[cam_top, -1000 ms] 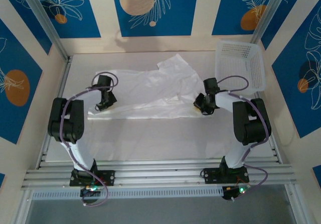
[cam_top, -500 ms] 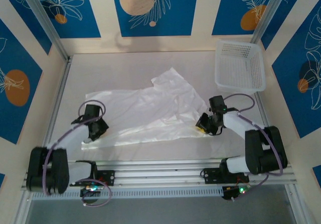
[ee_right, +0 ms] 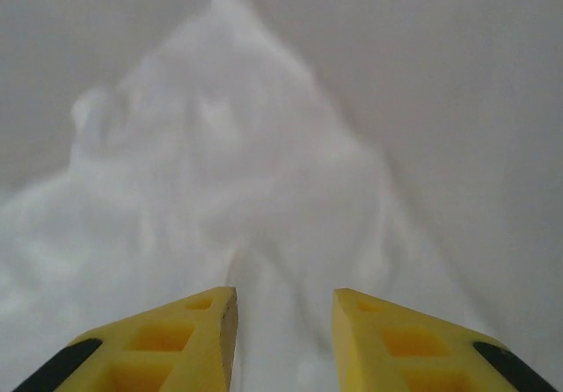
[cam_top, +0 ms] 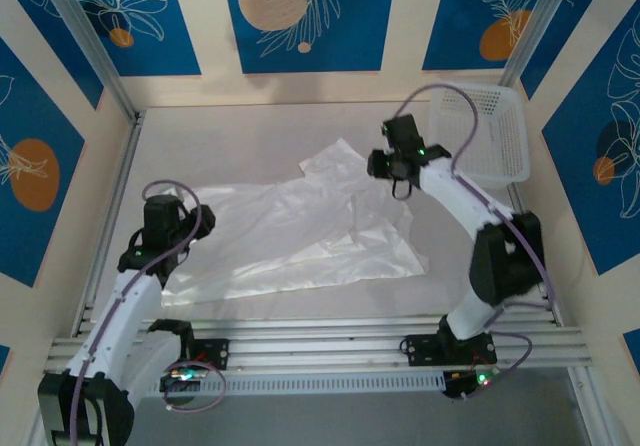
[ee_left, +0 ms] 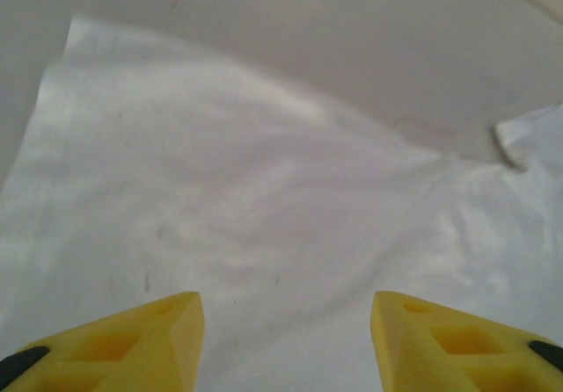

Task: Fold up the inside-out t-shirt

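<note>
— Where is the t-shirt (cam_top: 300,231) lying?

— It is lying spread out and wrinkled across the middle of the pale surface (cam_top: 250,131), reaching from the left side over to the right. One part is pointing toward the far wall, and the near edge is running roughly along the front.

— What is the left end effector (ee_left: 283,311) doing?

— It is hanging at the shirt's left end. In the left wrist view its yellow fingers (ee_left: 158,339) are standing well apart over the white cloth, gripping nothing.

— And the right end effector (ee_right: 284,304)?

— It is reaching out over the far right part of the shirt, near the white basket (cam_top: 478,88) sitting in the far right corner. Its fingers are standing apart too, more narrowly, with nothing between them. The right wrist view is showing a bunched peak of cloth just ahead, though it is blurred.

— Is either one touching the cloth?

— No, both are held above it.
</note>
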`<action>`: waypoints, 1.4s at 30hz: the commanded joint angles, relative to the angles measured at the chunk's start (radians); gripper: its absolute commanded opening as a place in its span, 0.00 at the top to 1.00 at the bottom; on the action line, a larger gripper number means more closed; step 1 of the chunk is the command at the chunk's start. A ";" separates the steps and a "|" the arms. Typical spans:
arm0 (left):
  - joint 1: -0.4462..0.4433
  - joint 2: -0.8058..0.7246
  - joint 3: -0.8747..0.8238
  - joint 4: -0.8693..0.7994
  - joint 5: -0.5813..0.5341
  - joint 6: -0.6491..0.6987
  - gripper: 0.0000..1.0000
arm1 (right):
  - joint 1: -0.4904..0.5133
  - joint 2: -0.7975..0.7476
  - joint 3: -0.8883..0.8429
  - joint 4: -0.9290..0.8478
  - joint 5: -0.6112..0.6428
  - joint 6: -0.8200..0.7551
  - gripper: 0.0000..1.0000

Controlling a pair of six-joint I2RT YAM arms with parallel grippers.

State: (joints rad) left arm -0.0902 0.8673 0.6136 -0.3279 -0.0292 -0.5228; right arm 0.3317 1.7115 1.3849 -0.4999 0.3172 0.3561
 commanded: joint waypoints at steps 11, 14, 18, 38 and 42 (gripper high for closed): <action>-0.005 0.080 0.078 0.052 -0.002 0.135 0.43 | -0.069 0.592 0.580 -0.339 -0.064 -0.187 0.55; -0.003 0.099 0.078 0.050 0.012 0.139 0.42 | -0.058 0.629 0.589 -0.363 -0.116 -0.168 0.55; -0.003 0.106 0.073 0.044 0.016 0.145 0.41 | -0.052 0.660 0.588 -0.374 -0.121 -0.149 0.55; 0.255 0.867 0.659 -0.221 0.029 -0.044 0.43 | -0.074 0.464 0.462 -0.295 -0.143 -0.133 1.00; 0.279 1.030 0.816 -0.291 0.000 0.013 0.43 | -0.082 0.438 0.389 -0.242 -0.189 -0.117 1.00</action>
State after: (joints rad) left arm 0.1757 1.8267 1.3411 -0.5316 -0.0364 -0.5426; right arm 0.2600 2.1746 1.8221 -0.7856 0.1879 0.2173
